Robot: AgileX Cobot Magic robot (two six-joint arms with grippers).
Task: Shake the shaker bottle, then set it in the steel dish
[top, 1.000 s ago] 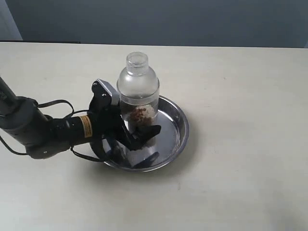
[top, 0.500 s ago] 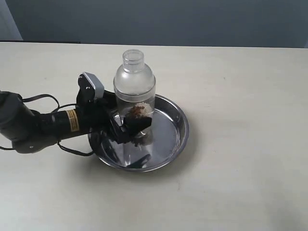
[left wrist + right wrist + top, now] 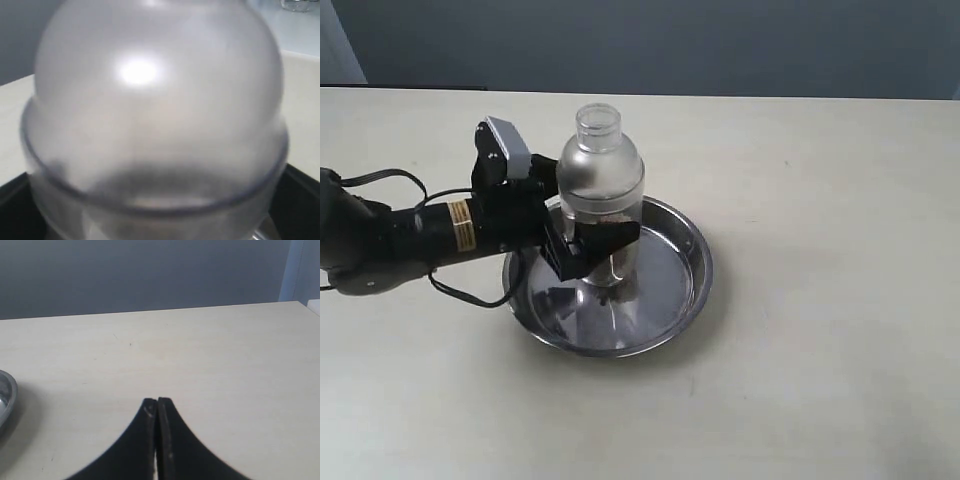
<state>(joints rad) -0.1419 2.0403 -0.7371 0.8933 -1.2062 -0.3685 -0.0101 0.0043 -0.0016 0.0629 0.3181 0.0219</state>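
The clear shaker bottle (image 3: 601,170) stands upright over the left part of the steel dish (image 3: 695,265), with brown pellets low inside it. Whether its base rests on the pan floor I cannot tell. My left gripper (image 3: 595,245) comes in from the left and is open around the bottle's lower body, one black finger across its front. In the left wrist view the bottle's domed shoulder (image 3: 155,115) fills nearly the whole picture and the black fingers show at both lower edges. My right gripper (image 3: 158,402) is shut on nothing above bare table; it does not show in the exterior view.
The pale tabletop (image 3: 820,200) runs all round the dish. A dark wall lies behind the table's far edge. The left arm's cables (image 3: 390,185) loop over the table at the left. The dish's rim (image 3: 5,395) shows at one edge of the right wrist view.
The left arm has swung back to the left and levelled, its open gripper moving a little upward in the picture. The bottle stays upright between its open fingers, over the dish.
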